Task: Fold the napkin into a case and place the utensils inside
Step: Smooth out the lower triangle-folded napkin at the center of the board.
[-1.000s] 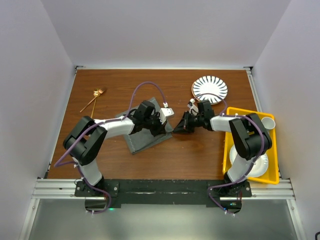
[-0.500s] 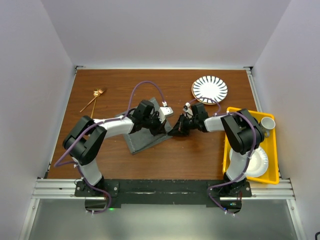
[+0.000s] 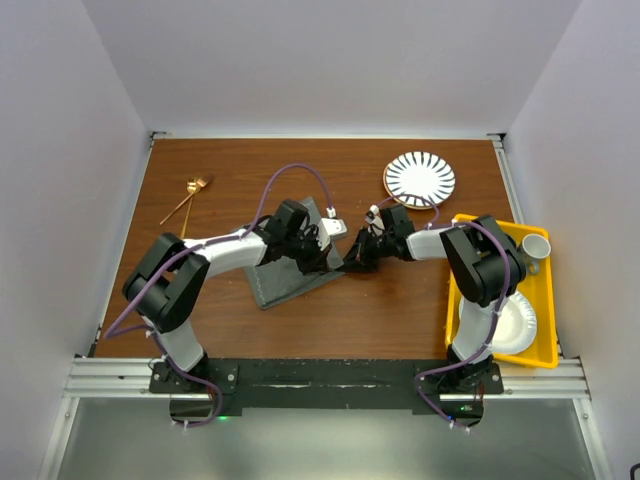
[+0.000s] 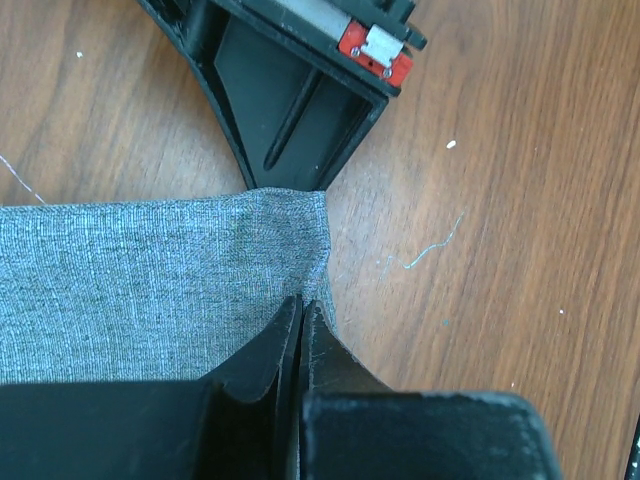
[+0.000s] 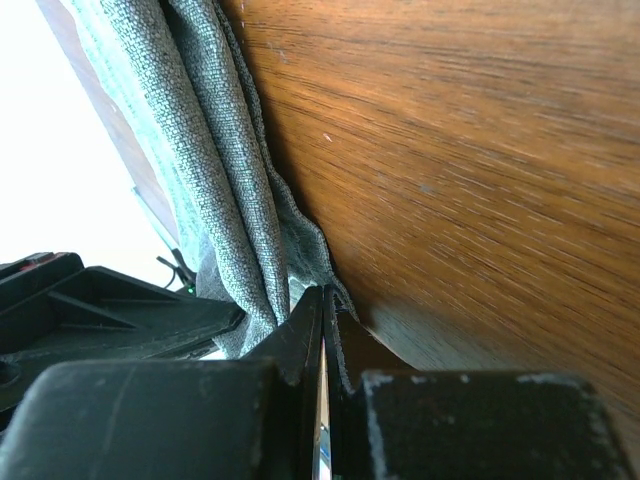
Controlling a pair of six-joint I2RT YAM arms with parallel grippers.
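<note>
1. The napkin [image 3: 272, 287] lies left of centre in the top view, on the bench [image 3: 390, 315], partly hidden under the left arm. It reads as a broad grey slab, not a narrow strip, so I judge the case unfinished.
2. The right wrist view shows several layers of cloth bunched along one edge, which suggests at least one fold is in. How many, I cannot tell.
3. The left gripper [image 4: 301, 306] is clenched on the napkin's right-hand edge, just below its corner. The cloth runs off to the left of that frame.
4. The right gripper [image 5: 323, 296] is clenched too, its tips nipping the layered hem at the bottom centre of its own view. In the left wrist view it sits at the top of the frame, touching the napkin's corner.
5. Both grippers meet at the same corner near the middle of the top view, so the step in hand looks like lifting or dragging this corner for a further fold.
6. The utensils [image 3: 186, 200] lie crossed at the upper left of the bench, well apart from the napkin and untouched.
7. Left to do, by my reading: finish folding the cloth down to a strip with a pocket, then fetch both utensils and slide them in.
</note>
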